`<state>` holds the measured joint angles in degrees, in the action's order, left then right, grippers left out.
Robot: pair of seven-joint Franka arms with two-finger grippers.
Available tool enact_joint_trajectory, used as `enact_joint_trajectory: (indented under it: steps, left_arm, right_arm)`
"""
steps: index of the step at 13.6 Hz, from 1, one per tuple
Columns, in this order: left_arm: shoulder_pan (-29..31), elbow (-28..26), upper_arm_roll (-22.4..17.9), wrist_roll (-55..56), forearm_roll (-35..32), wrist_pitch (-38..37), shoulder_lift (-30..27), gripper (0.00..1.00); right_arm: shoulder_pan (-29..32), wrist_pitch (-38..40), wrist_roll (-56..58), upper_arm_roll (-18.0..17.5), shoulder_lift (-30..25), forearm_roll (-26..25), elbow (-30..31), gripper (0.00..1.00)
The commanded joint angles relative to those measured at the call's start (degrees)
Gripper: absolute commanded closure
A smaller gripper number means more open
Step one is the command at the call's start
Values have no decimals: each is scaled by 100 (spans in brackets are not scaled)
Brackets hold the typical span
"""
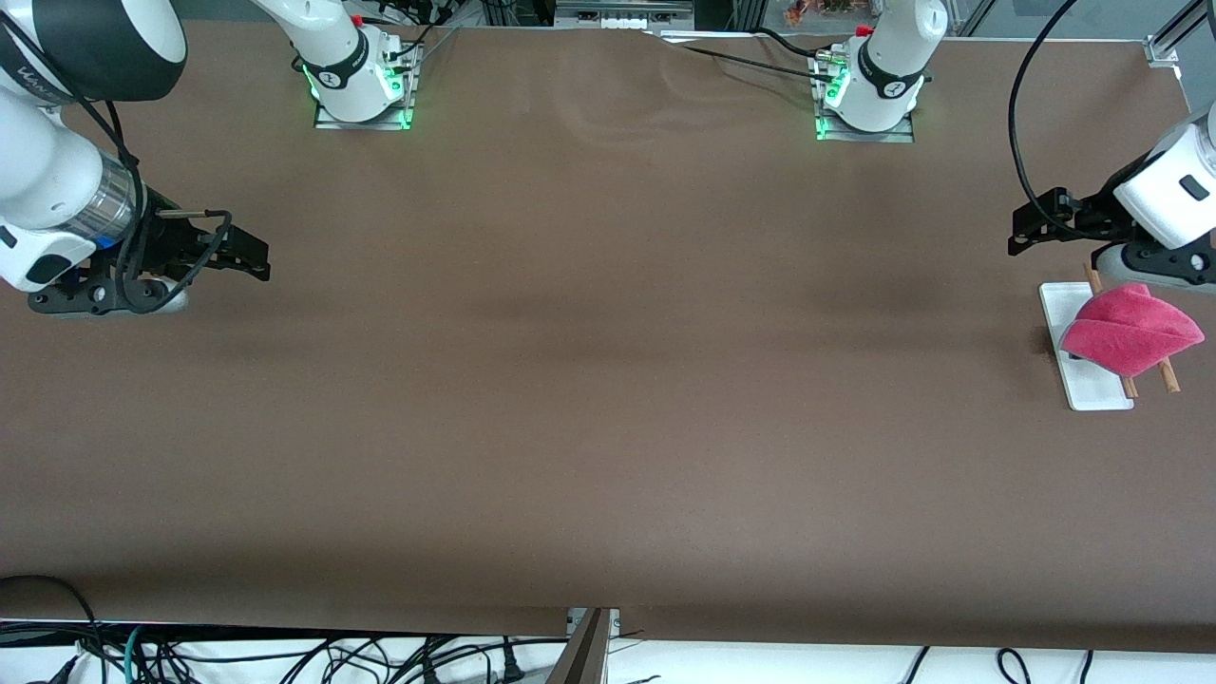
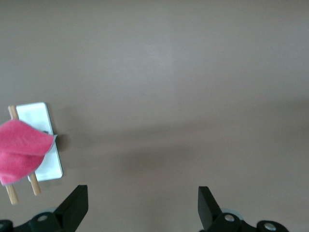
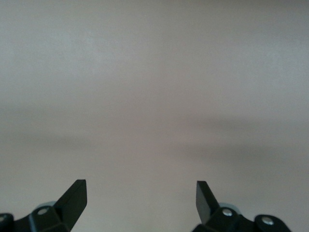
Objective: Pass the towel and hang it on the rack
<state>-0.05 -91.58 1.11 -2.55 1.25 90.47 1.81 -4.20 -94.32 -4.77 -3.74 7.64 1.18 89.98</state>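
The pink-red towel (image 1: 1130,330) hangs folded over the two wooden rods of the rack (image 1: 1092,389), which stands at the left arm's end of the table. The rod tips (image 1: 1169,380) stick out under the cloth. My left gripper (image 1: 1019,234) is open and empty in the air beside the rack, apart from the towel. In the left wrist view (image 2: 143,203) it is over bare table, with the towel (image 2: 21,151) and the rack's white base (image 2: 37,116) off to one side. My right gripper (image 1: 255,258) is open and empty over the right arm's end of the table, and its wrist view (image 3: 141,200) shows only table.
A brown cloth covers the table (image 1: 608,380). The two arm bases (image 1: 361,85) (image 1: 869,90) stand along its edge farthest from the front camera. Cables (image 1: 285,655) lie below the edge nearest that camera.
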Motion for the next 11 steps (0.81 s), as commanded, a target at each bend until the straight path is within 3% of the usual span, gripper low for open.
enact_joint_trajectory:
  steps: [1,5,11]
  left_arm:
    - [-135,-781,-199,273,139,278,-576,0]
    - [241,-800,204,282,130,279,-603,0]
    - [278,-809,223,247,130,270,-603,0]
  right_arm:
    - [77,63,2,-92,-52,-48,11,0]
    - [77,80,20,-92,-52,-48,11,0]
    - [77,107,20,-92,-61,-48,11,0]
